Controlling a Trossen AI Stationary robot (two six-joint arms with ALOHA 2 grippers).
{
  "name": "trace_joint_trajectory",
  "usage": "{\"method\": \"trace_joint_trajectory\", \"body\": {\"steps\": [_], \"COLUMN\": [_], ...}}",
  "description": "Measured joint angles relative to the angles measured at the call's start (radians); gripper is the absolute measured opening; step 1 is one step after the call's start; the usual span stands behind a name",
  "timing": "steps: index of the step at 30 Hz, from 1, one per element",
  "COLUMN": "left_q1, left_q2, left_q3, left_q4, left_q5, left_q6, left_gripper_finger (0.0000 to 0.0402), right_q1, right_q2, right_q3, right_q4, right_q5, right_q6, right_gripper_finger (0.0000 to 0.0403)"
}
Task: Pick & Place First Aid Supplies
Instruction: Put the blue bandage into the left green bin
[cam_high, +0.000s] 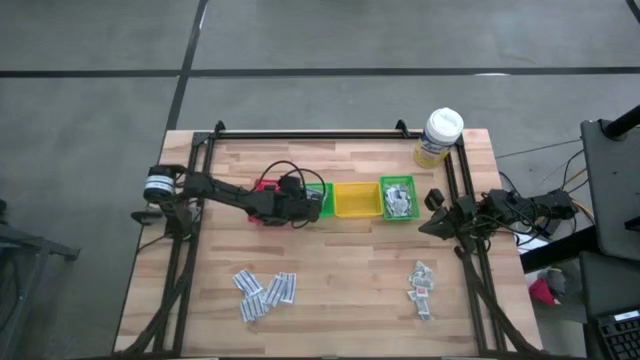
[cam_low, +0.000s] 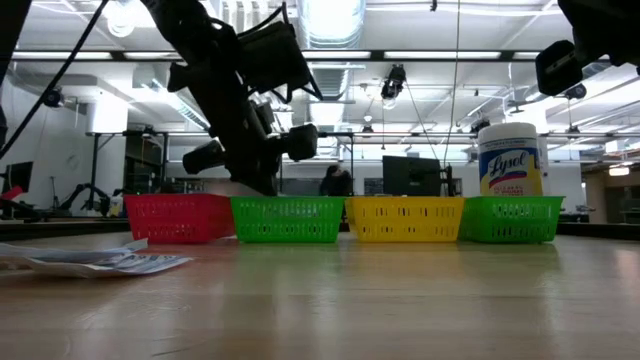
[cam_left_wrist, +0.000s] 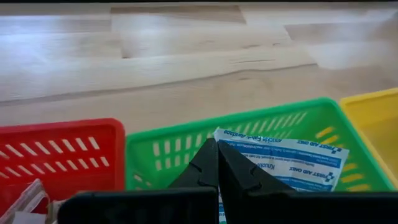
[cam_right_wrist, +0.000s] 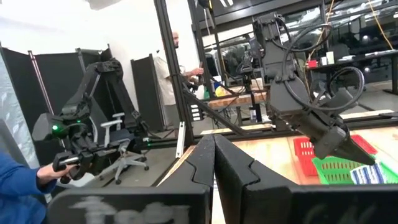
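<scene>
A wooden table (cam_high: 340, 270) seen from above holds a row of four small bins: red (cam_high: 266, 187), green (cam_high: 318, 201), yellow (cam_high: 357, 199) and a second green bin (cam_high: 398, 197). The left gripper (cam_high: 310, 203) hangs over the first green bin, its fingers pressed together; in its wrist view a white-blue sachet (cam_left_wrist: 292, 163) shows at that bin just past the fingertips, and whether the tips pinch it cannot be told. More sachets fill the far green bin. Two loose piles of sachets lie on the near side of the table, one (cam_high: 265, 293) toward the left, one (cam_high: 422, 286) toward the right. A wipes tub (cam_high: 439, 136) stands at the far right corner. The right gripper (cam_high: 430, 213) waits clenched and empty at the right edge.
</scene>
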Motion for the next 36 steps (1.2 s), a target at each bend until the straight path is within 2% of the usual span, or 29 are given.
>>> {"method": "trace_joint_trajectory", "body": {"steps": [17,23,26,33,36], "left_q1": [0.000,0.000,0.000,0.000,0.000], "left_q2": [0.000,0.000,0.000,0.000,-0.003], "left_q3": [-0.001,-0.001,-0.001,-0.001,0.009], "left_q4": [0.005,0.005,0.005,0.004,0.001], "left_q5": [0.017,0.028,0.031,0.032,0.044], "left_q6": [0.002,0.049,0.082,0.094,0.151], "left_gripper_finger": [0.0000,0.0002,0.0020,0.0102,0.0125], "right_q1": [0.000,0.000,0.000,0.000,0.000], "right_q2": [0.000,0.000,0.000,0.000,0.000], "right_q3": [0.000,0.000,0.000,0.000,0.000], "right_q4": [0.001,0.001,0.001,0.003,0.002], "right_q5": [-0.004,-0.004,-0.004,-0.004,-0.004], "right_q6": [0.007,0.007,0.007,0.015,0.016], "right_gripper_finger": [0.0008,0.0008,0.0008,0.0008,0.0008]}}
